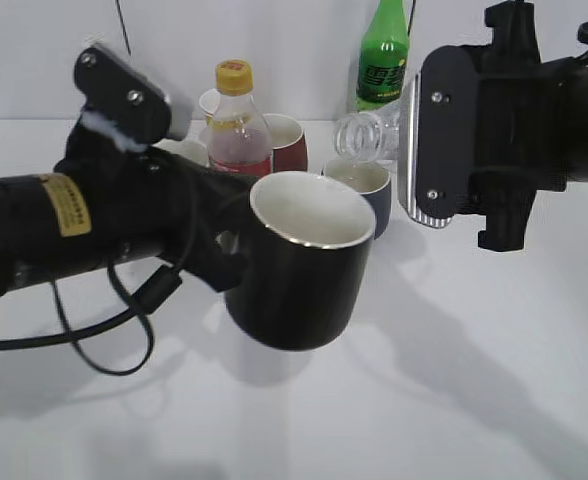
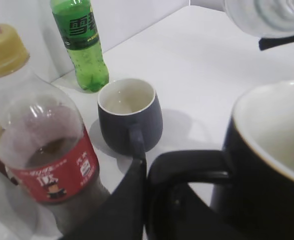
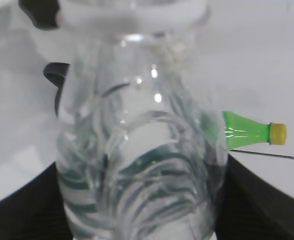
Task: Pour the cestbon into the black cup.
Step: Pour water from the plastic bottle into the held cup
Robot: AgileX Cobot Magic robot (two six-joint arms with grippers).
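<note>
While left gripper (image 2: 142, 185) pinches black cup (image 1: 309, 260) handle, right gripper (image 3: 142, 200) clamps cestbon (image 3: 137, 150)

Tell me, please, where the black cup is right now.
The black cup is held off the table by the left gripper at its handle, centre of the exterior view, in front of the grey-blue mug.
</note>
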